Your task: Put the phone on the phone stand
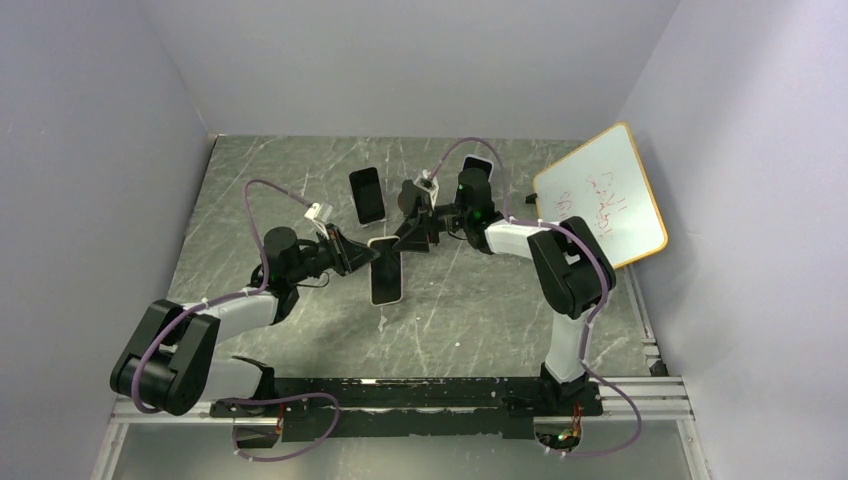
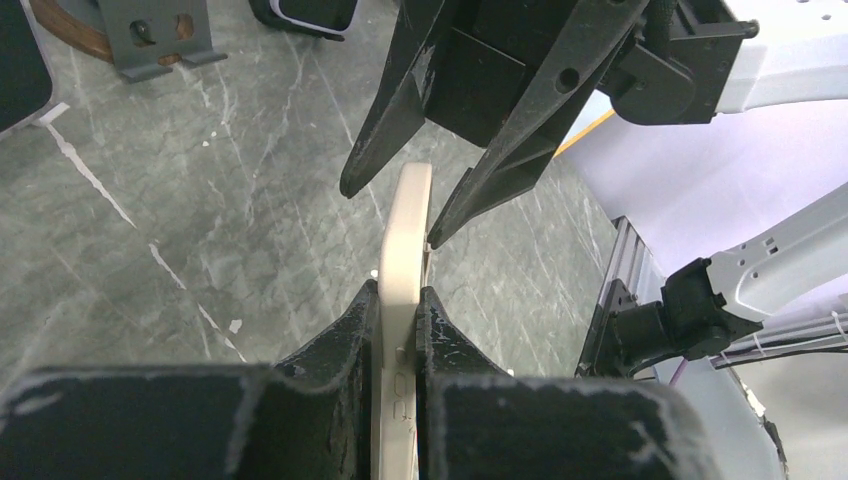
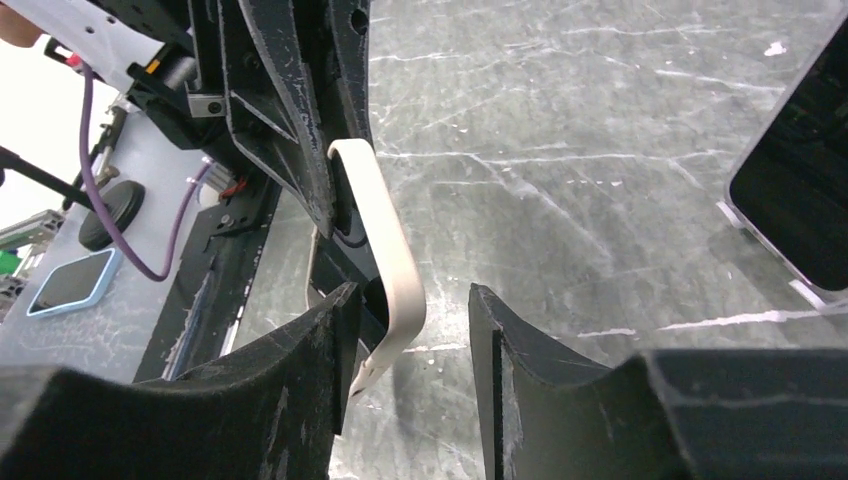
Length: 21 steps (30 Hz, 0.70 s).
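Observation:
The phone [image 1: 386, 275], in a beige case, is held with its screen towards the top camera above the table's middle. My left gripper [image 1: 365, 258] is shut on its front and back; in the left wrist view [image 2: 398, 295] both pads press the case [image 2: 408, 230]. My right gripper [image 1: 405, 240] is open, its fingers either side of the phone's far end [image 3: 385, 230] without clamping it, as the right wrist view [image 3: 410, 295] shows. The grey phone stand [image 2: 155, 40], with a wooden ring, stands on the table beyond the grippers; in the top view the right arm hides it.
A dark phone [image 1: 366, 195] stands propped up on the table behind the grippers, also in the right wrist view [image 3: 800, 200]. Another phone [image 1: 477, 165] sits at the back. A whiteboard [image 1: 600, 195] leans against the right wall. Marble tabletop [image 1: 480, 310].

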Each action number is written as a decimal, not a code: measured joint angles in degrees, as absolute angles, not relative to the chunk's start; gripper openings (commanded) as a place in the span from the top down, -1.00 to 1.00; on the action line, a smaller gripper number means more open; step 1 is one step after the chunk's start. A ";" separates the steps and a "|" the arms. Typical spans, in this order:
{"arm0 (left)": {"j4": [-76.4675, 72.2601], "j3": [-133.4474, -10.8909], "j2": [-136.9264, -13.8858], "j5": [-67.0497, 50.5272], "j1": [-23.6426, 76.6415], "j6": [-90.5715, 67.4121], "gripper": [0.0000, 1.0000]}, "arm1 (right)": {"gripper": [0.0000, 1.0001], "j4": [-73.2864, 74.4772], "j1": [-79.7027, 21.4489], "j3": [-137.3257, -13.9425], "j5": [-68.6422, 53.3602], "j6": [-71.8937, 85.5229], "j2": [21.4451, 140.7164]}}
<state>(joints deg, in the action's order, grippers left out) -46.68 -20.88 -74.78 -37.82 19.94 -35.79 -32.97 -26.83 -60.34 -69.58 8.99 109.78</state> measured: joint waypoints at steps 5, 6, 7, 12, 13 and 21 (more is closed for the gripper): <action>-48.23 -20.49 -74.78 -37.82 20.03 -35.86 0.90 | 0.29 -39.05 -26.83 -60.31 -71.70 14.31 111.07; -48.47 -20.40 -74.78 -37.82 20.05 -35.92 0.90 | 0.42 -40.75 -26.83 -60.31 -72.12 15.77 111.39; -48.71 -20.29 -74.81 -37.82 20.05 -35.99 0.90 | 0.58 -42.50 -26.83 -60.31 -72.60 17.32 111.74; -50.15 -19.88 -74.94 -38.28 20.10 -35.90 0.90 | 1.00 -54.50 -26.35 -59.46 -75.37 28.32 114.06; -50.19 -19.86 -74.94 -38.33 20.12 -35.83 0.90 | 1.00 -57.82 -26.26 -59.20 -75.79 30.96 114.76; -47.24 -19.86 -73.93 -36.51 20.51 -35.09 0.08 | 1.00 -83.35 -25.54 -61.82 -79.13 58.37 125.29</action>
